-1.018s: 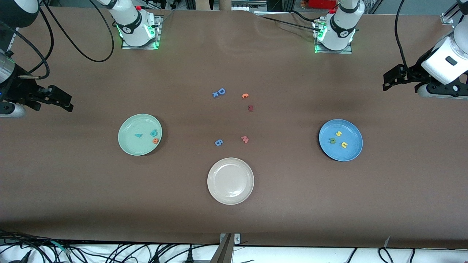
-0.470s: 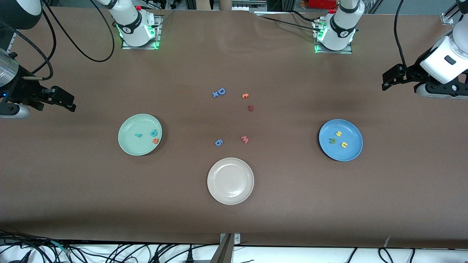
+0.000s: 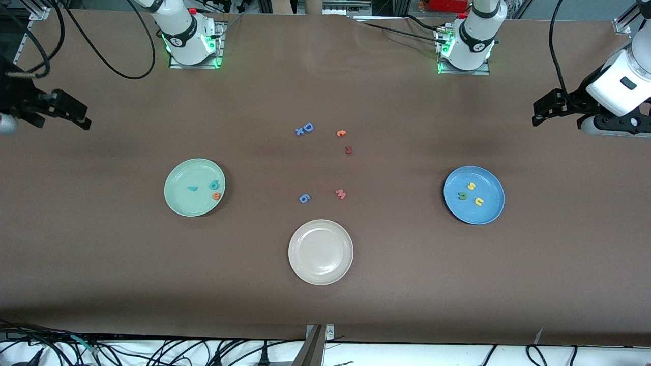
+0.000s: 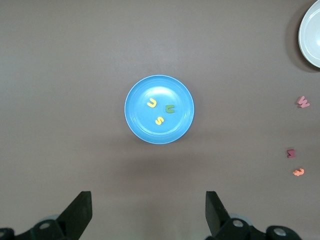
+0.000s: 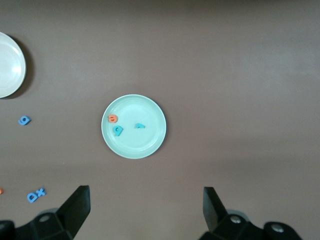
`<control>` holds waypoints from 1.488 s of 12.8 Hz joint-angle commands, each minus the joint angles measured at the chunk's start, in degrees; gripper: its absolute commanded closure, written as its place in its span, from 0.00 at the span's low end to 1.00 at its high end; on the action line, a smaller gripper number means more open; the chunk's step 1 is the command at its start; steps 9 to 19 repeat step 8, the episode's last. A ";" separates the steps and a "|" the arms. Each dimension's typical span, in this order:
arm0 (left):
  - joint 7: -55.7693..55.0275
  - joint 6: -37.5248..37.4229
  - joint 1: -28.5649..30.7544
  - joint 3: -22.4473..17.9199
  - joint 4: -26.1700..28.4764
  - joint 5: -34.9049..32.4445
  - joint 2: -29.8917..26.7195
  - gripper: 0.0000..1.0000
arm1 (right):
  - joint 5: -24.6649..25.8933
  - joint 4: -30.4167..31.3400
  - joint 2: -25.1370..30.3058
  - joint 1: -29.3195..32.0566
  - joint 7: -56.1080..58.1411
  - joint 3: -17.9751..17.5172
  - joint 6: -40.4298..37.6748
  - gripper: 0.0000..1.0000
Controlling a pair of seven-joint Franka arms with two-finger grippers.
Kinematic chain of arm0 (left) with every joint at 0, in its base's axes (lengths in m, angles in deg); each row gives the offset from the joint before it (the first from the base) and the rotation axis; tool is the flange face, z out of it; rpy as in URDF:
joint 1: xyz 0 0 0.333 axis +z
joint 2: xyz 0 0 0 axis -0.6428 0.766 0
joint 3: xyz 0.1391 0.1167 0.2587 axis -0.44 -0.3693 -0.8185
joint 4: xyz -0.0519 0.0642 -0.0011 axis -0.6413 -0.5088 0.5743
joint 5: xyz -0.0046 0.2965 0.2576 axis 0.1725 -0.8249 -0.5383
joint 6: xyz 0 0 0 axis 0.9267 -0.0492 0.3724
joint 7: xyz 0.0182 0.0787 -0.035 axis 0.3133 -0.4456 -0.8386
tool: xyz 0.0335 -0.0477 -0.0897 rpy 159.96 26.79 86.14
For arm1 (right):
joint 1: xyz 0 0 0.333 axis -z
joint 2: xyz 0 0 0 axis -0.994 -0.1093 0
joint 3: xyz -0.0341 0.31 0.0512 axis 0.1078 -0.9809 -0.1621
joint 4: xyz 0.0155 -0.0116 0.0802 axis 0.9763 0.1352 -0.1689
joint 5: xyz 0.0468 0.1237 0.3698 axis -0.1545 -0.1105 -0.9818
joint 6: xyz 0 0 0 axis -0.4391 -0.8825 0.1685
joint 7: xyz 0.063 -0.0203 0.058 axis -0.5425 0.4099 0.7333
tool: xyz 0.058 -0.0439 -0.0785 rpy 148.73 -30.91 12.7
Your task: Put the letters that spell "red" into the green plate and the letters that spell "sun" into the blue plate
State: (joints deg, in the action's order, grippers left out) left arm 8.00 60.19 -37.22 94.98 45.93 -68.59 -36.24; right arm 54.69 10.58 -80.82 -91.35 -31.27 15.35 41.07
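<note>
Looking along the worktop point(image 3: 325, 305) from the right arm's end, you see the right gripper point(image 3: 76, 114) high over bare surface, jaws spread wide with nothing between them, as the right wrist view confirms. Next comes the green plate point(image 3: 178, 201), with the teal r point(image 3: 192, 188), teal d point(image 3: 215, 185) and orange e point(image 3: 216, 196) all lying in it, the e close to the d near the rim.

Mid-table you have the leftovers: a blue D point(image 3: 307, 127), a small orange letter point(image 3: 341, 133), a dark red letter point(image 3: 348, 150), a blue 6 point(image 3: 303, 198), a pink m point(image 3: 341, 193), and the white plate point(image 3: 320, 272) nearest the camera.

Then the blue plate point(image 3: 488, 213) holds the s point(image 3: 471, 186), n point(image 3: 462, 195) and u point(image 3: 478, 202), close together but apart.

Last, the left gripper point(image 3: 546, 114) hangs over bare worktop, jaws wide and empty. You can judge both words sorted, which would explain both arms standing clear.
</note>
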 commanded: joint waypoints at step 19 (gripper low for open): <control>-0.08 -0.69 -0.06 -0.03 -1.71 0.46 -0.23 0.00 | -4.03 0.51 2.08 -0.03 0.12 7.17 2.06 0.00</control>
